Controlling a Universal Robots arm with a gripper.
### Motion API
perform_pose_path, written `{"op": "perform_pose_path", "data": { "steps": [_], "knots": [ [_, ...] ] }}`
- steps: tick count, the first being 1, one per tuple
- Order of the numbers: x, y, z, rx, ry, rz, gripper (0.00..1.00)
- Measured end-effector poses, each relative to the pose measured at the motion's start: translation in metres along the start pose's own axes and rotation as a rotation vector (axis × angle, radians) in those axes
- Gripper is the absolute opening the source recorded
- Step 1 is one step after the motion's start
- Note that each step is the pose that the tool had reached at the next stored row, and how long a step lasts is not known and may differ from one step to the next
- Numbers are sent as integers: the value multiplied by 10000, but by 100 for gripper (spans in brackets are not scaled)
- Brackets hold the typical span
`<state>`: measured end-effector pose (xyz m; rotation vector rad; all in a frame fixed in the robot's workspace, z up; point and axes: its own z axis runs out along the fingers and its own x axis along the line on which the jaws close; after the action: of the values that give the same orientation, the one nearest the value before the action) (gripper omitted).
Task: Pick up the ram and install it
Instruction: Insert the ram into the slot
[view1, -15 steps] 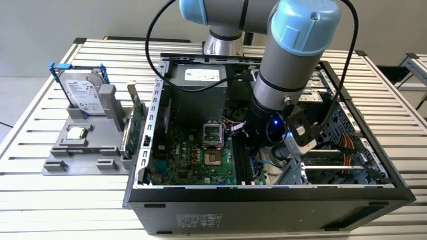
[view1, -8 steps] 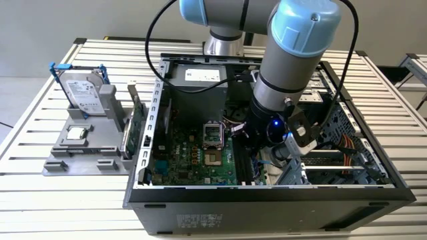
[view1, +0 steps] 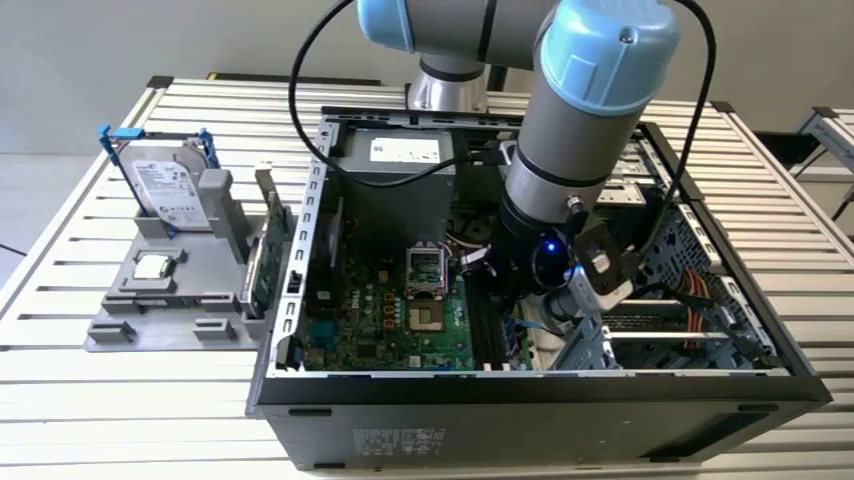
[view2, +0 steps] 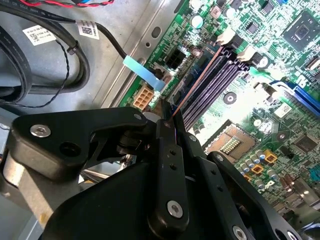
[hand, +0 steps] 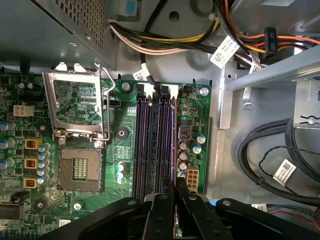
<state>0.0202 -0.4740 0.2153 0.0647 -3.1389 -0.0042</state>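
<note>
My gripper (view1: 518, 300) is down inside the open computer case (view1: 534, 385), over the green motherboard (view1: 387, 320). In both wrist views its black fingers (view2: 172, 150) are shut on the ram (view2: 195, 85), a thin stick seen edge-on. The ram (hand: 173, 145) runs along the outermost of the dark memory slots (hand: 152, 145), right at the gripper (hand: 176, 184). Whether it sits fully in the slot I cannot tell. The gripper (view2: 166, 120) pinches the stick near its middle.
An open processor socket (hand: 80, 170) with its raised metal frame lies beside the slots. Cable bundles (hand: 270, 165) and the drive cage crowd the other side. At the exterior view's left, a grey tray (view1: 174, 330) holds a hard drive (view1: 171, 190), a processor chip (view1: 154, 266) and an upright green card (view1: 274, 260).
</note>
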Motion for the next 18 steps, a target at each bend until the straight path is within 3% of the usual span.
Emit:
{"op": "perform_pose_path", "data": {
  "steps": [18],
  "knots": [
    [4,0,24,13,0,1,0]
  ]
}}
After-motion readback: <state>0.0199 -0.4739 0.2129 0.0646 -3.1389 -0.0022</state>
